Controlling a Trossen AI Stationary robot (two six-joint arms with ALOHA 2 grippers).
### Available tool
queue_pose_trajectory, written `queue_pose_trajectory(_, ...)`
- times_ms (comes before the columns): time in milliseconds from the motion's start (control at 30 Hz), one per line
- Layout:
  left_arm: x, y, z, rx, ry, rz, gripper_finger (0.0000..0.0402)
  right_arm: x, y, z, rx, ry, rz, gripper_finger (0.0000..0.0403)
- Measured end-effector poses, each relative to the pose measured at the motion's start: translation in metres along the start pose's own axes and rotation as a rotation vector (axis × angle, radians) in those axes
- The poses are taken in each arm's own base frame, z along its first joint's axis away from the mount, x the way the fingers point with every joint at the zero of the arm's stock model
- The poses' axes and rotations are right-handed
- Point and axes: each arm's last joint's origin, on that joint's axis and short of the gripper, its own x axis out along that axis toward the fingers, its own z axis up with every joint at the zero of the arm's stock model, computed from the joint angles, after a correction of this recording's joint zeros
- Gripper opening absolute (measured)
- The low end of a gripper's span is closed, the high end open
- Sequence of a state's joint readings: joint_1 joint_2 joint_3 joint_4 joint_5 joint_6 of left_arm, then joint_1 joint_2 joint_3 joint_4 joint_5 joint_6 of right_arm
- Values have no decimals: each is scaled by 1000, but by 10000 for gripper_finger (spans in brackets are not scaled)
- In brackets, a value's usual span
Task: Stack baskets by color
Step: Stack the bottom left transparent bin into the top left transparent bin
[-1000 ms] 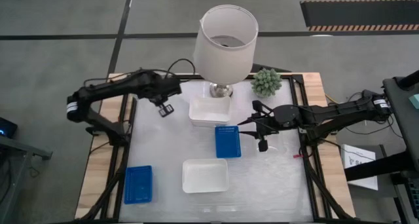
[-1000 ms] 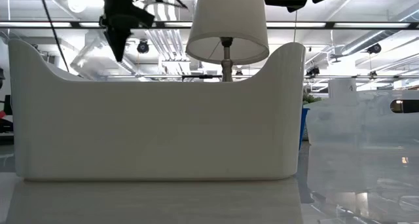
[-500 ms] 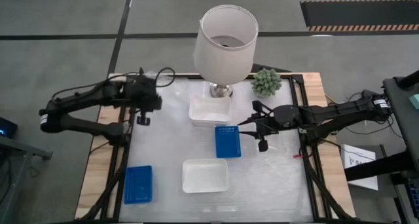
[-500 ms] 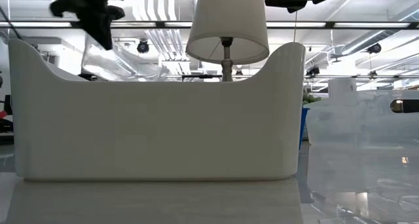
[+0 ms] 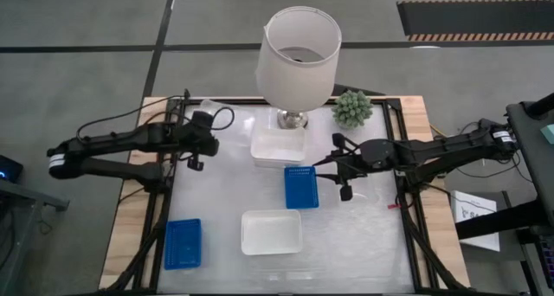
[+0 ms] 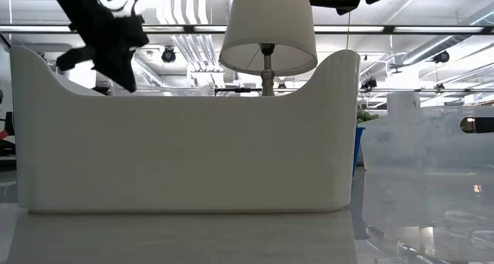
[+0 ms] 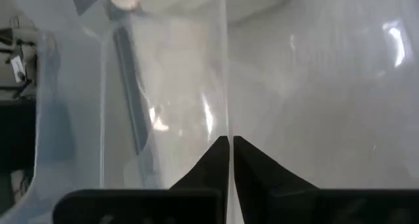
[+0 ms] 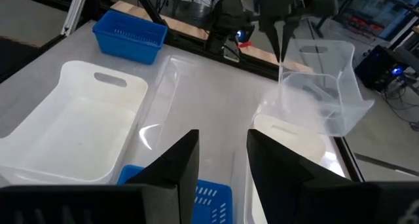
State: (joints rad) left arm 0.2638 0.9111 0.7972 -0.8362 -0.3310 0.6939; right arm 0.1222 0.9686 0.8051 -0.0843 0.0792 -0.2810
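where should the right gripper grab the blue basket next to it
Likely a short end rim of the blue basket, from straight above. It lies flat and open side up, its thin upright walls suit a pinch, and the right gripper, fingers apart, hovers by its edge.

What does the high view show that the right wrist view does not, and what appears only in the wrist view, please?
Only the high view shows the lampshade, the small plant and the right gripper from outside, beside the central blue basket. Only the right wrist view clearly shows the clear container pinched at its rim by the shut left gripper. Both share the corner blue basket, the front white basket and the white basket by the lamp.
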Motion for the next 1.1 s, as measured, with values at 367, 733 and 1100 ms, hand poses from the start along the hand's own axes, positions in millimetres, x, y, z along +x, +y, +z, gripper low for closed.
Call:
queue_pose_trajectory(367,10,-3,-3,15,99,43,64,1,0,0,2,-5,-1,120)
queue_pose_trajectory(733,2,3,1,-77,29,100,120,2,0,0,10,-1,0,120)
queue_pose_trajectory(1100,14,5,9,-197,-47,46,121,6,1,-1,8,7,2,120)
